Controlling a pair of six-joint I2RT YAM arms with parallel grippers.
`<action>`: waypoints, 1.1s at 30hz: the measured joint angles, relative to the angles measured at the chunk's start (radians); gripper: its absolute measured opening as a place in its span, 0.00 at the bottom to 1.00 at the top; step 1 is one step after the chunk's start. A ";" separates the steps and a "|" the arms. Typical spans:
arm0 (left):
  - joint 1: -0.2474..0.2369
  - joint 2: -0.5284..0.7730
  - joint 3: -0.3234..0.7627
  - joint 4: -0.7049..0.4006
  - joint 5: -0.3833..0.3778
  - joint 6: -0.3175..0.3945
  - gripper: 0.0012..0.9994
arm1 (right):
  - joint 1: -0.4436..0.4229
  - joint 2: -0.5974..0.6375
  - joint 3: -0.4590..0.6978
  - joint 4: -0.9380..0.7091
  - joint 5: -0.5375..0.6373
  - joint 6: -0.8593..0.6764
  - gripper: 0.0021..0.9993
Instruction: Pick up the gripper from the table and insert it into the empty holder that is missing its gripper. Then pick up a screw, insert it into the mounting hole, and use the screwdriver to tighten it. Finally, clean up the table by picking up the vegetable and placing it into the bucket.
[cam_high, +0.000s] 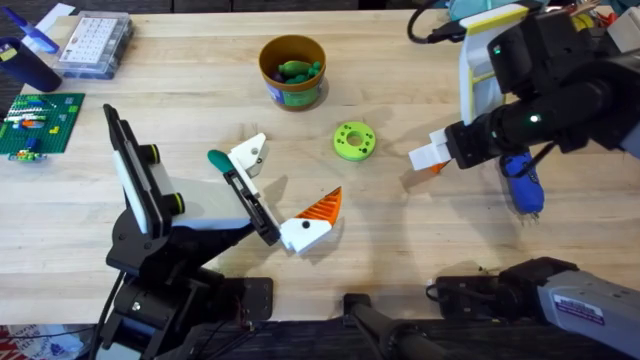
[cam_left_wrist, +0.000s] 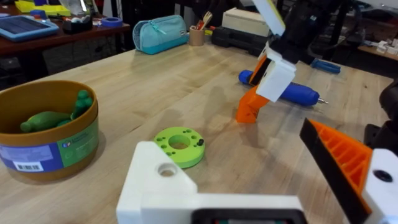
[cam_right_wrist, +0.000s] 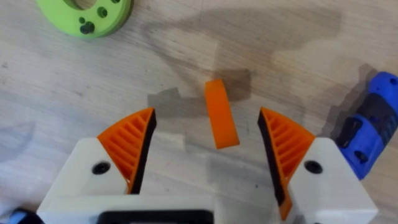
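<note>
Orange gripper piece (cam_right_wrist: 221, 119) is sat on the bare wood, between the green ring-shaped piece (cam_high: 353, 140) and the blue screwdriver (cam_high: 521, 182). It's touched by nothing yet. In the left wrist view it looks propped up on one end rather than lying flat, though that can't be called for sure.

Right gripper (cam_right_wrist: 207, 116) has been set directly over it, jaws spread wide with one orange ribbed pad (cam_right_wrist: 132, 143) on either side and a clear gap both ways. Nothing is held. That straddle reads like the line-up for a pinch across the piece's thin faces, so probably a drop and a squeeze are what's needed next. If the piece really is on end, it could easily get knocked over by a finger.

The right arm is stretched in from the far right of the table with the wrist pitched down so the fingers face the wood.

Left gripper (cam_left_wrist: 242, 155) is parked lower down, also open and empty, aimed toward the green ring, presumably kept out of the way.

Worth noting: a dark green vegetable is still seen on the table by the left gripper, so the cleanup isn't sorted.
</note>
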 joint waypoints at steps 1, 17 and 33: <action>0.000 0.002 0.004 -0.004 0.001 0.000 1.00 | 0.000 0.007 0.000 -0.001 0.000 -0.001 0.96; 0.000 0.003 0.004 -0.005 -0.002 0.000 1.00 | 0.008 0.060 0.010 -0.067 0.004 -0.001 0.96; 0.000 0.003 0.004 -0.005 -0.002 0.000 1.00 | 0.008 0.155 0.010 -0.012 0.011 -0.081 0.50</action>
